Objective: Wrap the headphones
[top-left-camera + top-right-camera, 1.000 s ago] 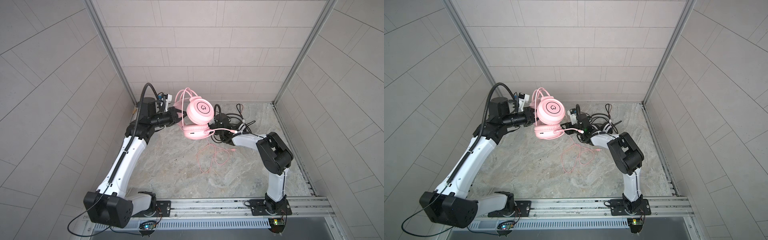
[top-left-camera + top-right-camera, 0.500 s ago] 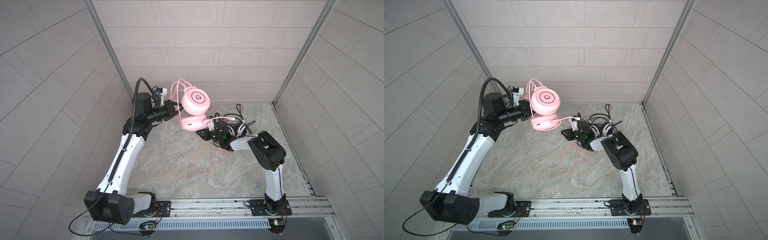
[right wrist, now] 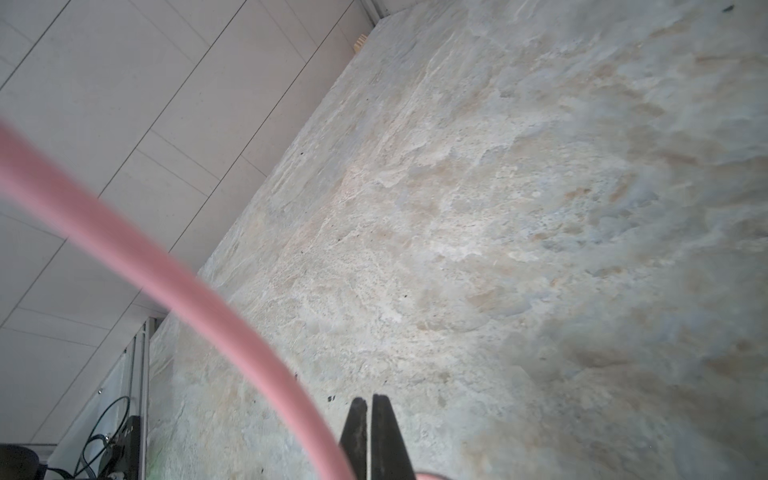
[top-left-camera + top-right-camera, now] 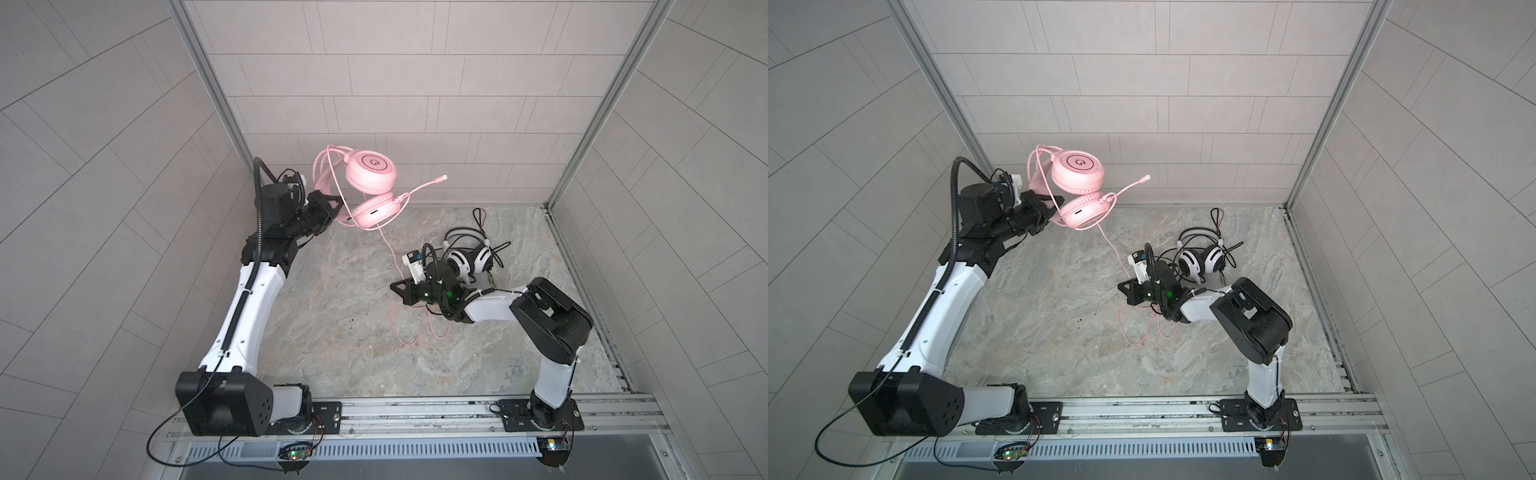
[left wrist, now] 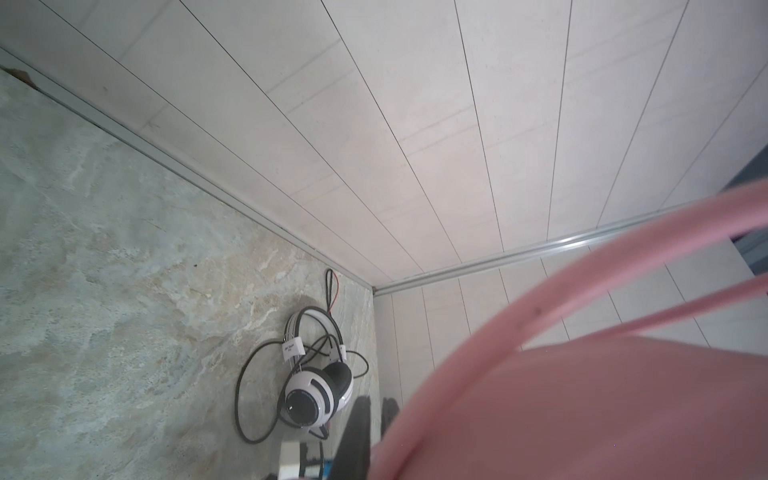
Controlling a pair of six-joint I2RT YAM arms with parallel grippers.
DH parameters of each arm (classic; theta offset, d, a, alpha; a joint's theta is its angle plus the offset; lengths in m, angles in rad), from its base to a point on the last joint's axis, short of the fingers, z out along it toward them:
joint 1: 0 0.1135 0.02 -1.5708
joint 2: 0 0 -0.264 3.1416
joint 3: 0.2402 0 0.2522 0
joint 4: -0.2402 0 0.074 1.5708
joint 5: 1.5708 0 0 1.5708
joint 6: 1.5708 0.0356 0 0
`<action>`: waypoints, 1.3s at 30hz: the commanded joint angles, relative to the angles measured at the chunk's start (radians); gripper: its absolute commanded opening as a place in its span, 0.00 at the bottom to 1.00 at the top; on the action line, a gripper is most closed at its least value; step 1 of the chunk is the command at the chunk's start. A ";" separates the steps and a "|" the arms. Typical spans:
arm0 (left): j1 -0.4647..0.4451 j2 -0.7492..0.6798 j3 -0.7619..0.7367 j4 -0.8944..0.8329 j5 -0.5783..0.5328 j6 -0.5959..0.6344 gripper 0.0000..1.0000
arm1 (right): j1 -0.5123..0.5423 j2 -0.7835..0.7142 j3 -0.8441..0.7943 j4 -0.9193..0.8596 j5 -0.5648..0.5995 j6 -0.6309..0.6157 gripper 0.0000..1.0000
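The pink headphones (image 4: 370, 174) (image 4: 1077, 172) hang in the air at the rear left, boom mic pointing right. My left gripper (image 4: 338, 208) (image 4: 1054, 208) is shut on their headband. In the left wrist view the pink headband (image 5: 582, 415) hides most of the left gripper (image 5: 374, 419). The pink cable (image 4: 388, 245) (image 3: 166, 266) runs down from the headset to my right gripper (image 4: 395, 286) (image 4: 1121, 286) (image 3: 368, 401), which is low over the floor and shut on it. Slack cable loops lie on the floor beneath. The white-and-black headphones (image 4: 467, 259) (image 4: 1200, 259) (image 5: 316, 395) lie behind the right gripper.
The black cable (image 4: 480, 216) sprawls around the white-and-black headset toward the back wall. Tiled walls close in the stone floor (image 4: 332, 332) on three sides. A metal rail (image 4: 415, 411) carrying both arm bases runs along the front.
The left arm has lifted the pink headset higher and back to the left. The right gripper has dropped away from the headset toward the floor, following the cable, and has shut.
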 commanded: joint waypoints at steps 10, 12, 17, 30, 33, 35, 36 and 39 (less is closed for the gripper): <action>0.015 -0.097 -0.053 0.040 -0.387 -0.032 0.00 | 0.189 -0.208 -0.050 -0.308 0.151 -0.172 0.00; 0.015 -0.098 -0.053 0.014 -0.424 -0.004 0.00 | 0.204 -0.233 -0.046 -0.352 0.169 -0.200 0.00; 0.016 -0.088 -0.070 -0.008 -0.500 0.024 0.00 | 0.228 -0.282 -0.032 -0.459 0.194 -0.235 0.00; 0.023 -0.094 -0.091 -0.077 -0.628 0.063 0.00 | 0.277 -0.413 -0.040 -0.593 0.283 -0.271 0.00; 0.021 -0.095 -0.106 -0.102 -0.646 0.070 0.00 | 0.328 -0.422 -0.008 -0.629 0.310 -0.303 0.00; 0.018 -0.096 -0.129 -0.106 -0.666 0.081 0.00 | 0.370 -0.403 0.043 -0.684 0.335 -0.347 0.00; 0.016 -0.095 -0.140 -0.109 -0.673 0.083 0.00 | 0.389 -0.390 0.074 -0.713 0.346 -0.366 0.00; 0.012 -0.091 -0.169 -0.120 -0.663 0.099 0.00 | 0.425 -0.369 0.138 -0.749 0.353 -0.384 0.00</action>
